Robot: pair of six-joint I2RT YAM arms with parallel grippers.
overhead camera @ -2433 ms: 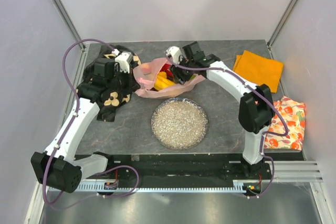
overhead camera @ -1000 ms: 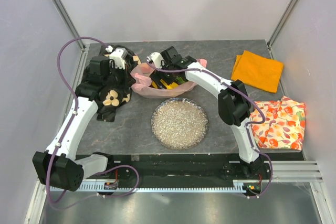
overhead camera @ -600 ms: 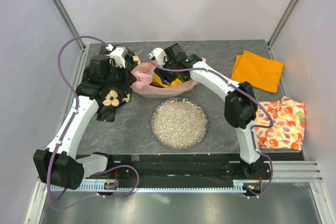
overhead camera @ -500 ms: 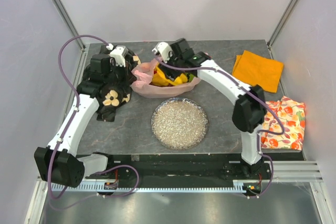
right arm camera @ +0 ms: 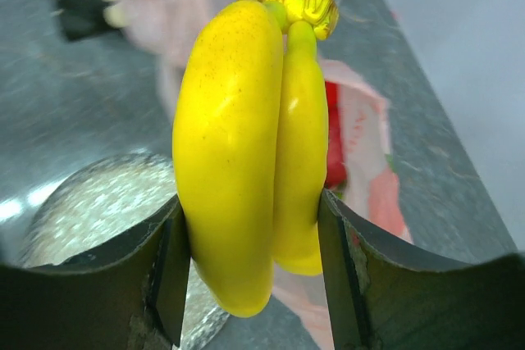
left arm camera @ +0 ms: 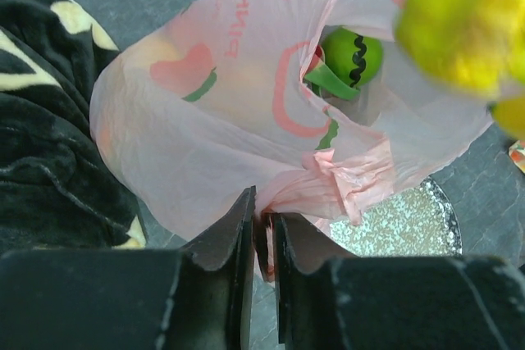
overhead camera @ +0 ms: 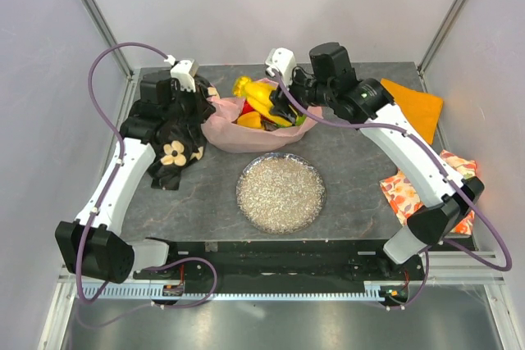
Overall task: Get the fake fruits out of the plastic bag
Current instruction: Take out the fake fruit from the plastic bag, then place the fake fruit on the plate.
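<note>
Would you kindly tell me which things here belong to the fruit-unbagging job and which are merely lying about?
Job: yellow plastic banana bunch, translucent pink plastic bag, glossy green plastic ball inside it.
Lying about: round silvery glitter plate, flat orange cloth, orange-flowered cloth, black cloth with cream flowers.

I count one pink plastic bag (overhead camera: 238, 130), one yellow banana bunch (overhead camera: 256, 94) and one green ball (left arm camera: 351, 55). I also count one silvery glitter plate (overhead camera: 280, 193). There are three cloths: black flowered cloth (overhead camera: 172, 153), orange cloth (overhead camera: 417, 102), floral-patterned cloth (overhead camera: 399, 193).
</note>
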